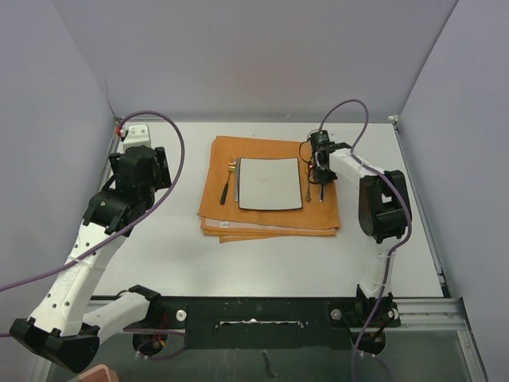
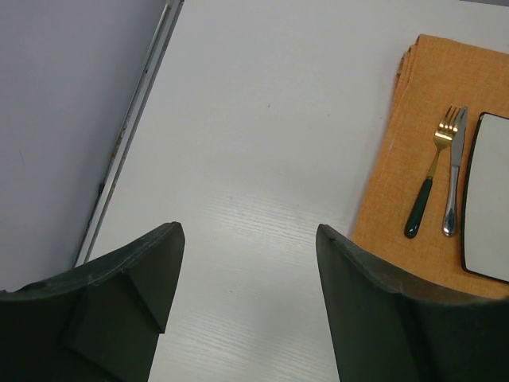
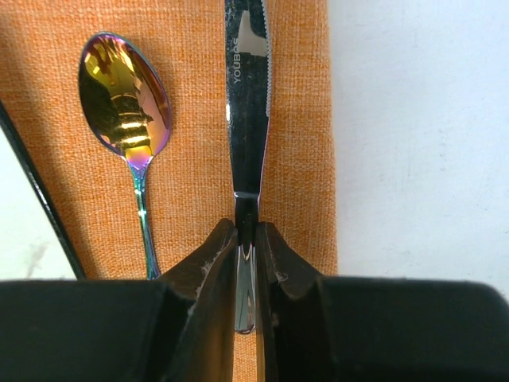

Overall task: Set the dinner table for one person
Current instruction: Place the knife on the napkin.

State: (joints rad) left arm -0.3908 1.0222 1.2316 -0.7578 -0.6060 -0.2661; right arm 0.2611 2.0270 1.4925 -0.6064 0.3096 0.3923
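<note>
The dinner table [image 1: 159, 239] fills the middle of the overhead view, a pale flat top running from the arm bases at the bottom up to the grey back wall. At its centre lies a folded orange cloth [image 1: 270, 224] with a square white plate [image 1: 270, 183] on top. In the right wrist view, the right gripper [image 3: 247, 227] has its jaws pinched almost together on the slim handle of a silver knife [image 3: 247, 95], which lies flat on the cloth near its right edge, blade towards the top of the frame. An iridescent spoon [image 3: 123, 91] lies just left of it, apart from it. The left gripper [image 2: 246, 270] hangs over bare tabletop at the left of the overhead view, jaws spread wide and holding nothing. In its view, a gold fork [image 2: 433, 179] with a dark handle and a silver utensil [image 2: 455, 171] lie side by side on the cloth at the right, beside the plate.
</note>
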